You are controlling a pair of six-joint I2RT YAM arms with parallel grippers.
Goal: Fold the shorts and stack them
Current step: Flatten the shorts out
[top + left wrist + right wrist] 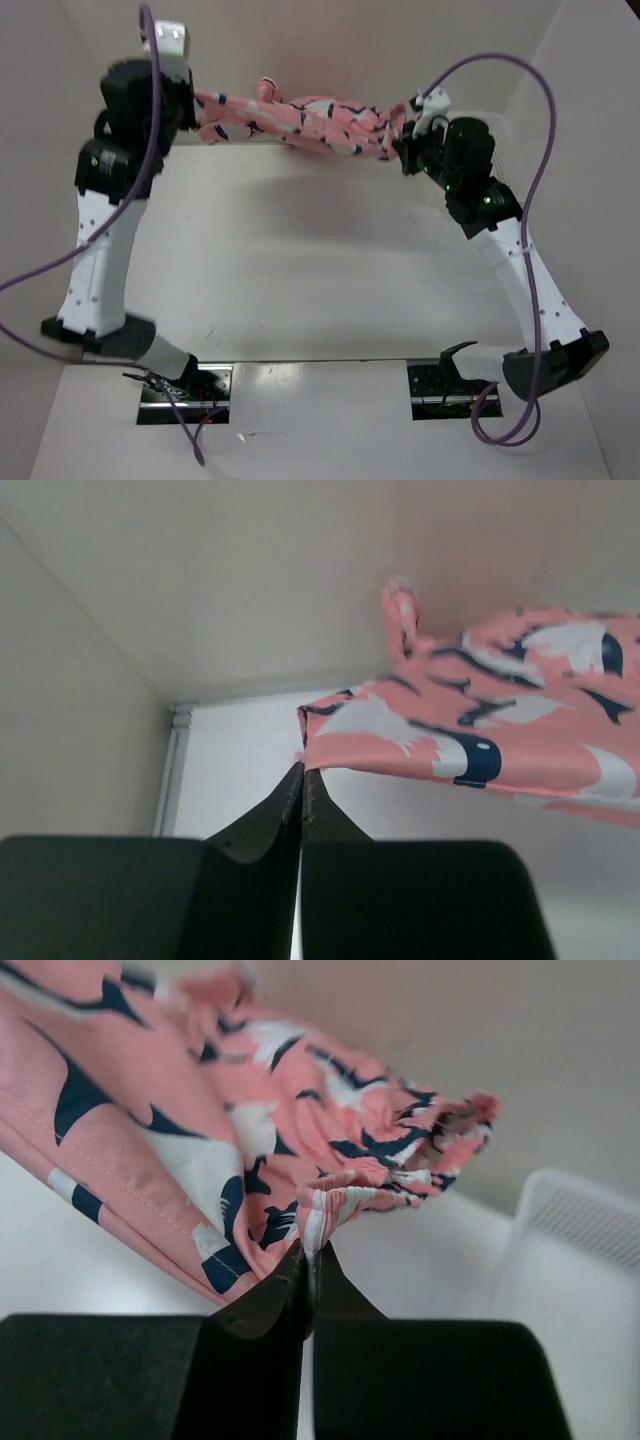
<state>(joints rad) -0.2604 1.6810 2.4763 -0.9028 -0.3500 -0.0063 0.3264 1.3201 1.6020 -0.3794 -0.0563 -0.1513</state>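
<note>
Left gripper [302, 772] is clenched on a hem corner of the shorts [300, 122]. The right gripper [308, 1252] is pinched tight on the bunched edge at their other end. The shorts hang stretched between them across the upper middle of the overhead view, above the table [300, 270]. Both arms reach far forward with their wrists turned inward. A white mesh basket [585, 1250] sits at the right edge of the right wrist view.
</note>
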